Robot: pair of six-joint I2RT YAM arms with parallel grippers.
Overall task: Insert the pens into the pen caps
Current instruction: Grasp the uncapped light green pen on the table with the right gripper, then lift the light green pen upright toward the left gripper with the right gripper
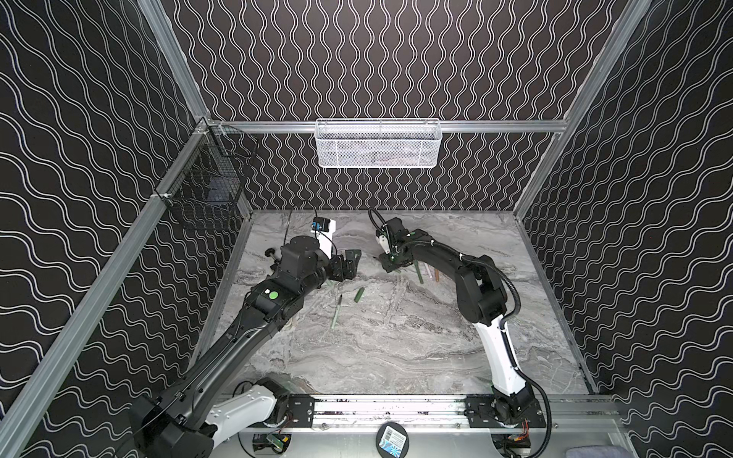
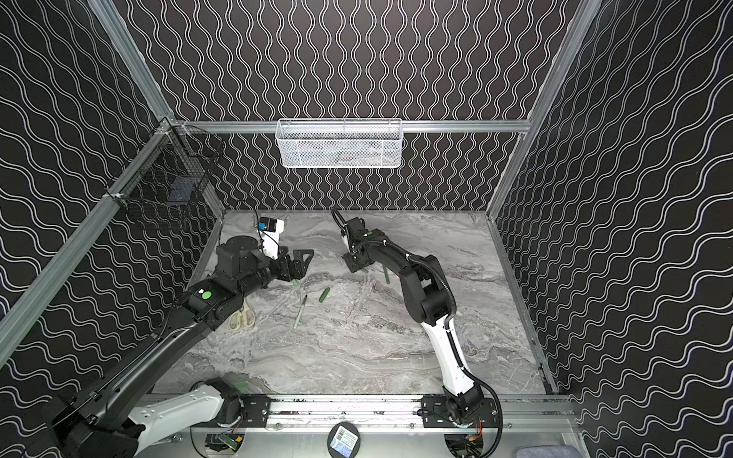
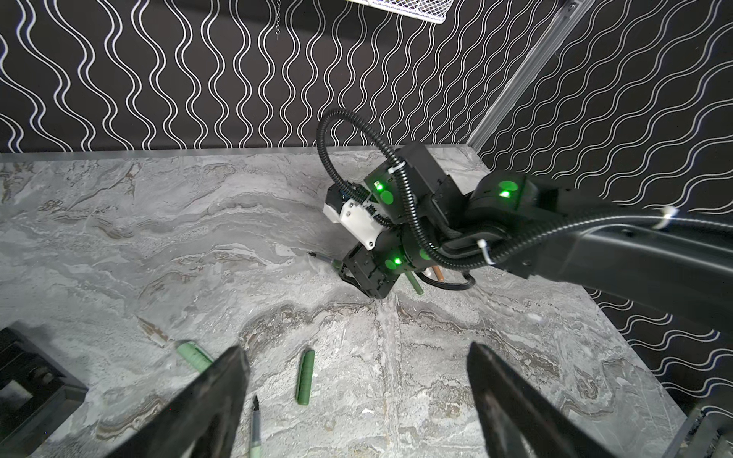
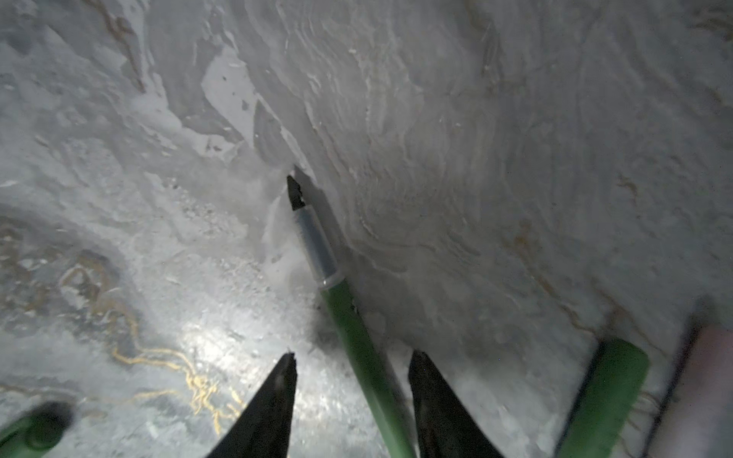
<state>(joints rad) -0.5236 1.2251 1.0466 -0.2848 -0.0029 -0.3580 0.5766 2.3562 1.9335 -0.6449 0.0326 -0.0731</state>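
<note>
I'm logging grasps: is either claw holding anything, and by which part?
Nothing is held. The right claw straddles the barrel of a green pen with gaps on both sides; the left claw is open and empty.

No legible text or labels.

Field notes: my right claw (image 4: 354,357) is low over the table (image 1: 396,349). One pen (image 4: 345,317) lies between its fingers, clear of both. A cluster of caps (image 1: 428,273) lies just right of it, partly under my arm. A lone cap (image 3: 304,376) and a second pen (image 3: 256,428) lie side by side near my left claw (image 3: 355,348) (on its base-rail side).
</note>
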